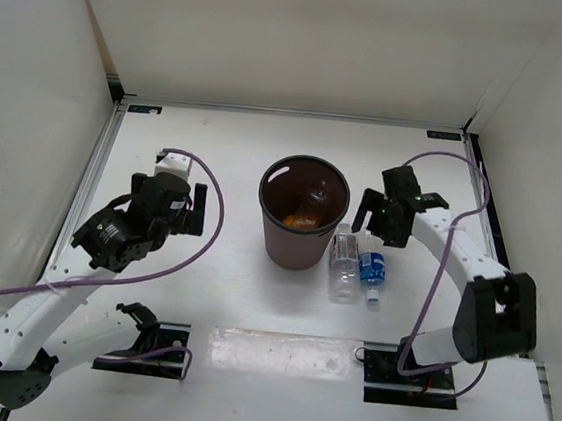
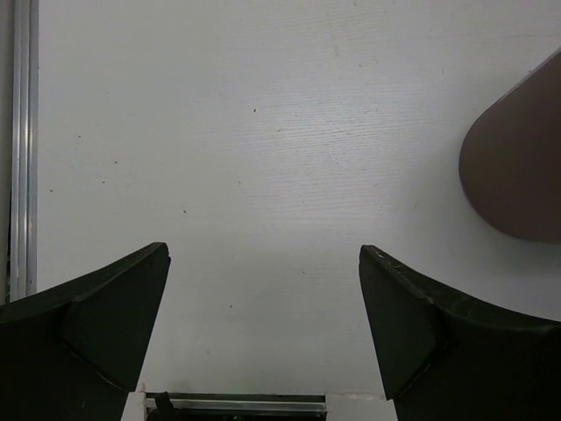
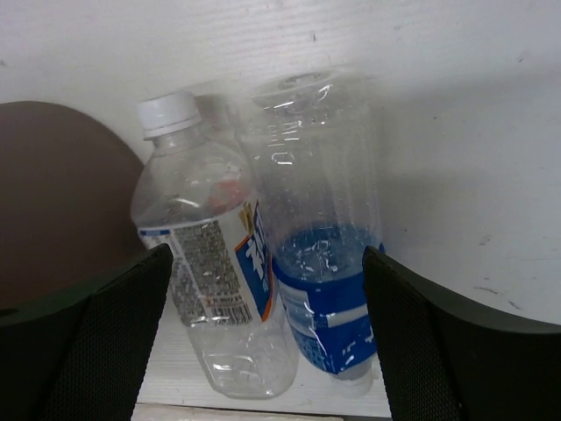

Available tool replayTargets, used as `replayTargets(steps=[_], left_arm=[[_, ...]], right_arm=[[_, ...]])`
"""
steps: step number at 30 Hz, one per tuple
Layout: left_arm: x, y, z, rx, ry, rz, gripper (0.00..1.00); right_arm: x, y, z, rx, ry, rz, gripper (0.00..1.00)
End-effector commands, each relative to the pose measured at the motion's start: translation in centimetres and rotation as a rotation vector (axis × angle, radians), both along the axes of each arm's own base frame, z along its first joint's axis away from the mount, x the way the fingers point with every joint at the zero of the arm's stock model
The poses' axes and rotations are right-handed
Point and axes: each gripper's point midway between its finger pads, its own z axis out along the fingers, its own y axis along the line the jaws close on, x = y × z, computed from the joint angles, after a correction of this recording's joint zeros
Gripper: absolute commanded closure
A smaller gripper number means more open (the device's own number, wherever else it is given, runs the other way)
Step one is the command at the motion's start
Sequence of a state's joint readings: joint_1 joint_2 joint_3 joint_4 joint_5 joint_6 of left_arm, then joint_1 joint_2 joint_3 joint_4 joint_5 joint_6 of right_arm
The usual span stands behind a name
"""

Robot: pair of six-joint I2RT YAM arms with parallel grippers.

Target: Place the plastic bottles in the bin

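Bottle with white cap (image 1: 344, 265) and blue-labelled bottle (image 1: 372, 268) lie touching on the worktop (image 1: 218, 144), just right of the central bin (image 1: 292, 249). Right claw (image 3: 267, 253) gapes above them; left claw (image 2: 263, 254) gapes, empty.

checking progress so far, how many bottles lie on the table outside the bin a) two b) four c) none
a, since only the white-capped clear bottle and the blue-label bottle lie side by side on the table, just right of the bin.
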State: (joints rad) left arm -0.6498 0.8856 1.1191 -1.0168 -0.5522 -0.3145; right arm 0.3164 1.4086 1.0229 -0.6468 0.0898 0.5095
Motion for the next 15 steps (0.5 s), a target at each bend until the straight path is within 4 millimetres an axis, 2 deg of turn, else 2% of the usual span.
replayTargets(steps=[1, 5, 7, 10, 15], left_arm=[[-0.2, 0.1, 0.6, -0.023, -0.019, -0.005, 0.00], [-0.2, 0.1, 0.7, -0.030, -0.026, -0.006, 0.00], [-0.3, 0.1, 0.7, -0.029, -0.027, -0.005, 0.00], [-0.4, 0.1, 0.7, -0.029, -0.025, -0.005, 0.00], [-0.4, 0.1, 0.7, -0.034, -0.027, -0.007, 0.00]], right_arm=[[0.5, 1.0, -0.9, 0.040, 0.035, -0.031, 0.10], [0.7, 1.2, -3.0, 0.016, 0.104, -0.038, 0.13], [0.8, 1.3, -3.5, 0.021, 0.114, -0.044, 0.15], [0.9, 1.4, -3.7, 0.029, 0.117, -0.053, 0.15], [0.8, 1.2, -3.7, 0.007, 0.136, -0.058, 0.21]])
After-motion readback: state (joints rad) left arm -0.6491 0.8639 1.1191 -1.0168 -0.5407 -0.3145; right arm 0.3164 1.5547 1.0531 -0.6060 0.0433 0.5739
